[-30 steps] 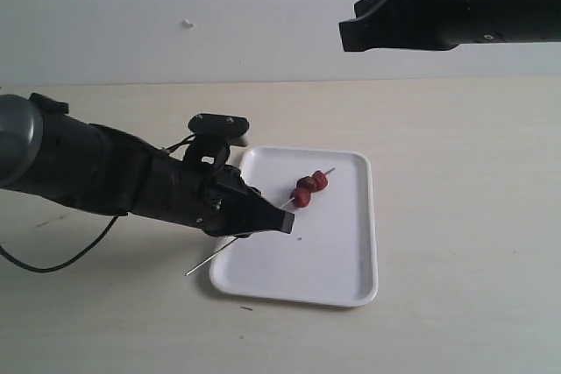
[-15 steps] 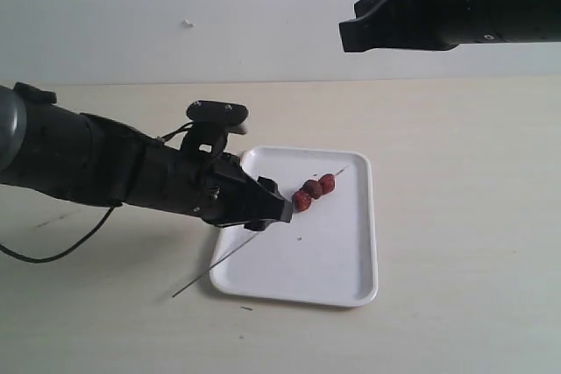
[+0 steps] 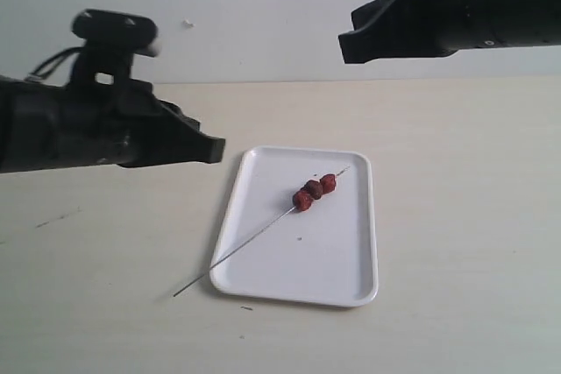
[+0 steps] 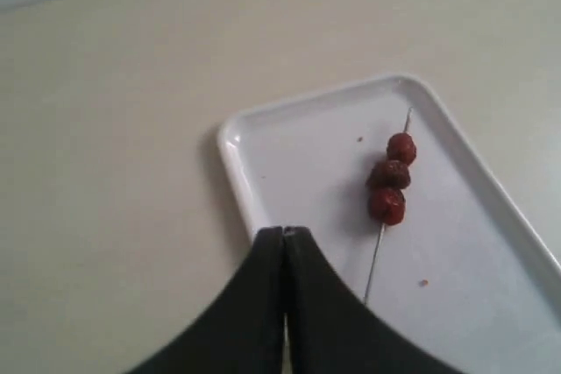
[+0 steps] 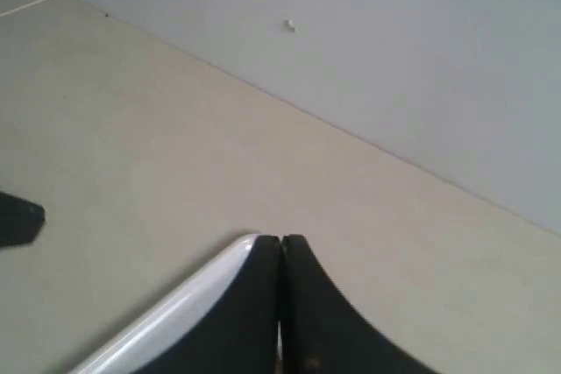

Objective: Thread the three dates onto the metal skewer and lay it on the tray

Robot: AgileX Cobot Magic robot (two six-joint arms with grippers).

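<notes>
Here three dates (image 3: 314, 190), one skewer (image 3: 254, 236), one tray (image 3: 351, 260) — left pincer (image 4: 285, 236), right pincer (image 5: 280, 243) closed, empty.

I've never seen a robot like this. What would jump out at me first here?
Three dark red dates threaded on a thin metal skewer lie slantwise on a white tray, the skewer's bare end poking past the rim over the table. Two bulky black arms hang above: the left arm beside the tray, the right arm higher up on the right, both with jaws shut and empty.
</notes>
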